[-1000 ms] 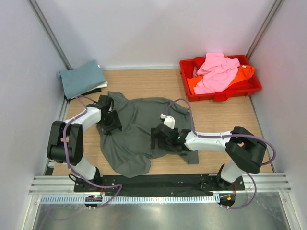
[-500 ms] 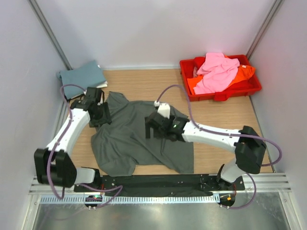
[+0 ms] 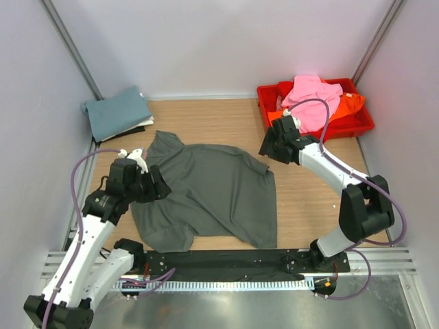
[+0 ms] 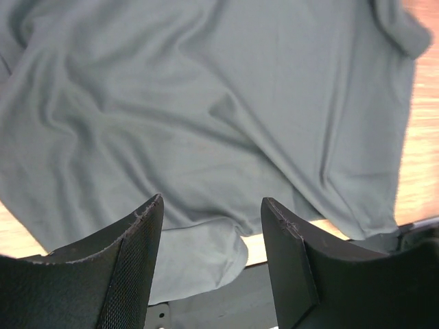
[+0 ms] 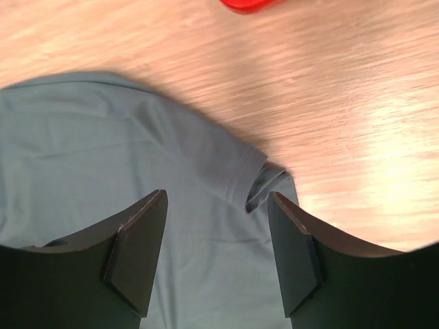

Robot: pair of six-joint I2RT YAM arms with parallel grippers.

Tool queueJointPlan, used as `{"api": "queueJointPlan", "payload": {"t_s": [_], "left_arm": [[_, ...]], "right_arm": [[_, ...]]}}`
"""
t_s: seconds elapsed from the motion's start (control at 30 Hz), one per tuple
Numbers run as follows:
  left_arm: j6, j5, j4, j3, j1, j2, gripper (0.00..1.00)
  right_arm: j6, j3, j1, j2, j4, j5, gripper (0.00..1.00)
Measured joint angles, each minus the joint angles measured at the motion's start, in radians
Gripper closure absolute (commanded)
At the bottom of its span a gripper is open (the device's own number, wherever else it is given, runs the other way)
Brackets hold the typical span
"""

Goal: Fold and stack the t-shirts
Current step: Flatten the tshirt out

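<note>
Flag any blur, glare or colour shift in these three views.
Top external: sharp, evenly lit, dark grey t-shirt reads dark. Left wrist: the shirt reads paler, bluish; table strip at right is washed out. Right wrist: wood grain and red tray corner look smeared, with a glare patch at right.

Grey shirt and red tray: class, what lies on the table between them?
Only bare wooden table, as the right wrist view shows. In the top view the open right gripper hangs above that stretch.
</note>
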State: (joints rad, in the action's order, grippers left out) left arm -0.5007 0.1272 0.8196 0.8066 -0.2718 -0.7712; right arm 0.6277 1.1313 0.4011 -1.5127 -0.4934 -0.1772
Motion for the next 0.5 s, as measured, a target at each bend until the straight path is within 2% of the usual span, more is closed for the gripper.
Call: {"api": "queueJointPlan", "payload": {"t_s": [0.23,0.5], "left_arm": [[-0.018,0.0,-0.045,-0.006,-0.01,0.093,0.41],[-0.018,0.0,-0.062,-0.006,-0.01,0.059,0.42]], "right_arm": [[-0.01,-0.046,-0.092,-0.121,0.063,0.145,0.36],[0.001,-0.078,-0.094,-0.173,0.15,0.256,0.38]]}}
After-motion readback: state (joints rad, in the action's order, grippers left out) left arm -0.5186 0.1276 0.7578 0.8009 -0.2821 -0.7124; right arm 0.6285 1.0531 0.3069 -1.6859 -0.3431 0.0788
